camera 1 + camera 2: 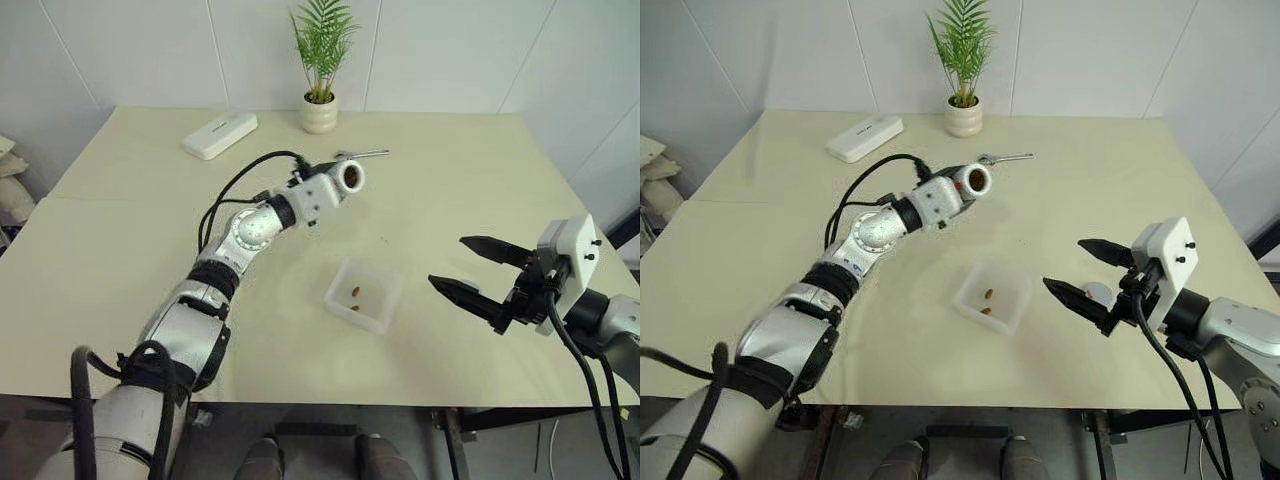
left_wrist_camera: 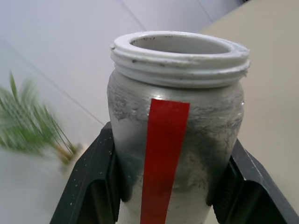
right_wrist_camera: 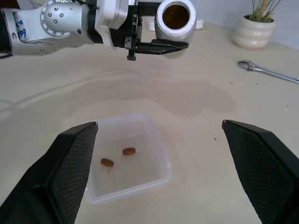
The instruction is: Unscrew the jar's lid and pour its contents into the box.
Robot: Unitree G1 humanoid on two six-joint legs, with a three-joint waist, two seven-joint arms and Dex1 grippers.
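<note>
The left jaws (image 3: 156, 45) pinch the open jar (image 3: 175, 18), tipped on its side, up above the worktop (image 1: 480, 200). The box (image 3: 126, 156), with two brown bits (image 3: 117, 157), sits on the table, left of the spread right jaws (image 3: 159, 163). Set the jar down on the table.

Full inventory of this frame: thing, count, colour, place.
Clear cylindrical jar: 1, red stripe, lid off, held above the table.
Brown pellets: 2, in the box.
Translucent square plastic box: 1, whitish, table centre.
Round gray lid: 1, on table beneath right gripper.
Metal wrench: 1, silver, far side.
White oblong device: 1, far left.
Potted plant: 1, green, white pot, far edge.
Table: 1, beige.
Left gripper: shut on the jar.
Right gripper: open, empty.
</note>
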